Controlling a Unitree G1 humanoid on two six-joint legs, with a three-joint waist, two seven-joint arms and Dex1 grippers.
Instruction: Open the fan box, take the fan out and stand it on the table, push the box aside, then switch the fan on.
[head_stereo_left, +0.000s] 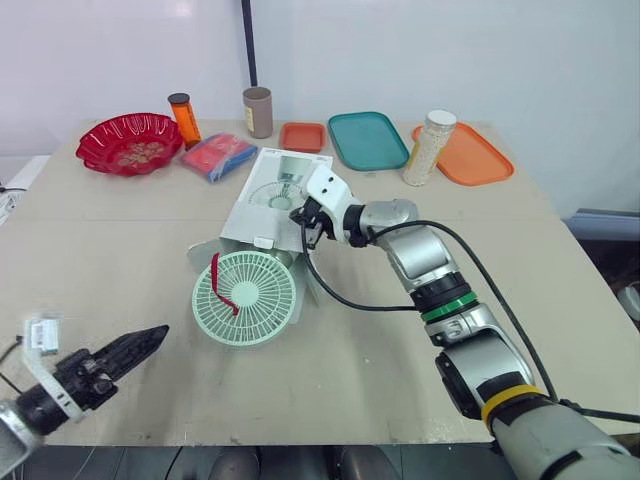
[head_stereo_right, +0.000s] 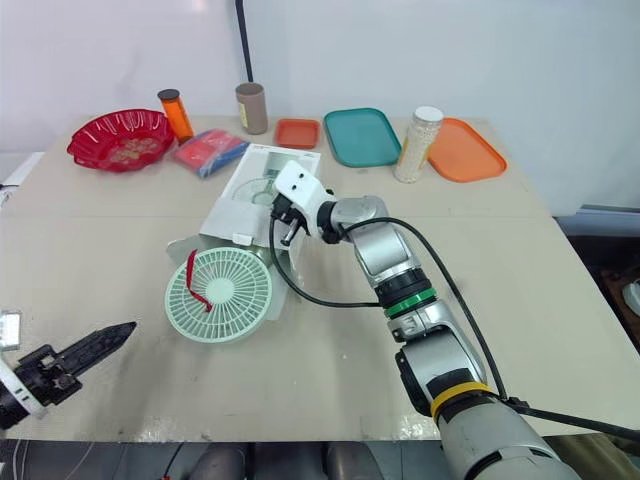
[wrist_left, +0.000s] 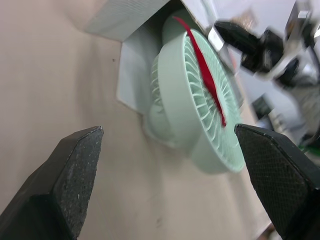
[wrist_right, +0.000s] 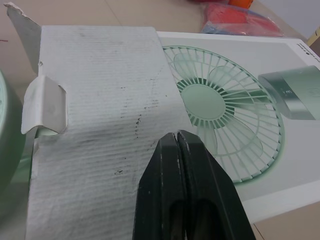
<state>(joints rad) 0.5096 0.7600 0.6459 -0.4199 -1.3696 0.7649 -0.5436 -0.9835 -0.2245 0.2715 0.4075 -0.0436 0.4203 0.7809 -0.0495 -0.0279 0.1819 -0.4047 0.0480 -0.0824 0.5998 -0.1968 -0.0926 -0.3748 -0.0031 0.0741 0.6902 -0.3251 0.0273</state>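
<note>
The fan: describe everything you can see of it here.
The fan is pale green and plastic-looking, with a round ribbed grille and a red strap across its front. It leans face-up at the open end of the box, lower rim off the table. The left gripper and right gripper are clear of it.

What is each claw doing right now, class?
Left claw: open, empty.
Right claw: closed, empty, tips over the white cardboard fan box.
</note>
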